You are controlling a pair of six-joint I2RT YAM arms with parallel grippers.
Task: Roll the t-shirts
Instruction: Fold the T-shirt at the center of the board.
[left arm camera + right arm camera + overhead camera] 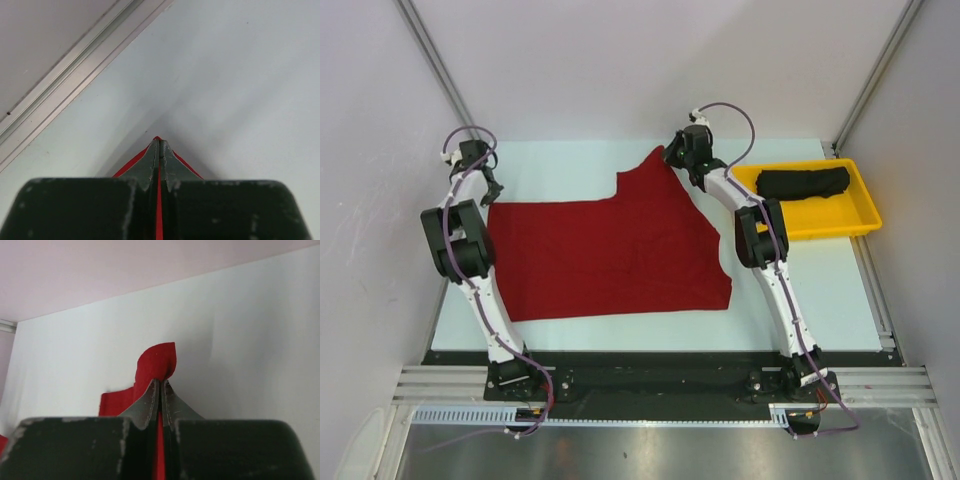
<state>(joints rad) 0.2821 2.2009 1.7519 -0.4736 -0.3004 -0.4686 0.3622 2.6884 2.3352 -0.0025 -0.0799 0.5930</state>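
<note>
The deep red t-shirt (605,255) lies spread flat across the table's middle, one sleeve pointing to the far side. My left gripper (494,190) is shut on its far left corner; red cloth (159,210) shows between the closed fingers. My right gripper (678,163) is shut on the sleeve at the far right; a red flap (156,362) sticks up beyond the fingertips. The black t-shirt (804,182) lies rolled up in the yellow tray (860,218).
The yellow tray stands at the table's right edge beside my right arm. White walls with metal frame rails (75,80) close in the far, left and right sides.
</note>
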